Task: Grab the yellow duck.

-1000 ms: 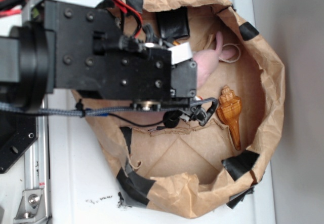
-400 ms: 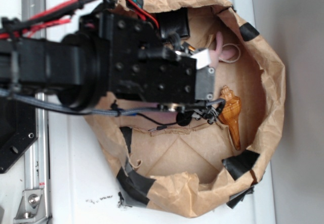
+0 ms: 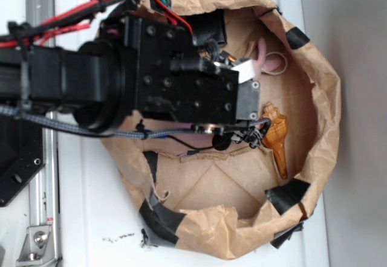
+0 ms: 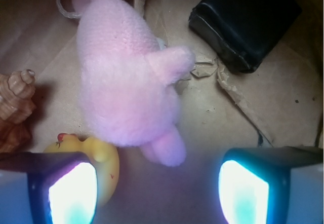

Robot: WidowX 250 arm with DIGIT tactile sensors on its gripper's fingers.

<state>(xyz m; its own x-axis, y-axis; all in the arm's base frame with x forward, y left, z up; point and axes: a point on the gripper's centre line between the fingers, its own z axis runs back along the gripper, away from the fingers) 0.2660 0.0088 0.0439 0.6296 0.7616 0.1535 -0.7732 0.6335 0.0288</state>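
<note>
Gaping wide, tool (image 4: 157,183) empty; yellow duck (image 4: 101,163) beside finger.

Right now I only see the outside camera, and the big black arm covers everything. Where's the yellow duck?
Observer: The wrist view shows the yellow duck low in the picture, partly hidden by one finger.
Operator: Is the pincer open?
Observer: Yes, the pincer is open and holds nothing.
Operator: Is anything in the way?
Observer: The pink plush bunny lies ahead of the gap, and its edge overlaps the duck.
</note>
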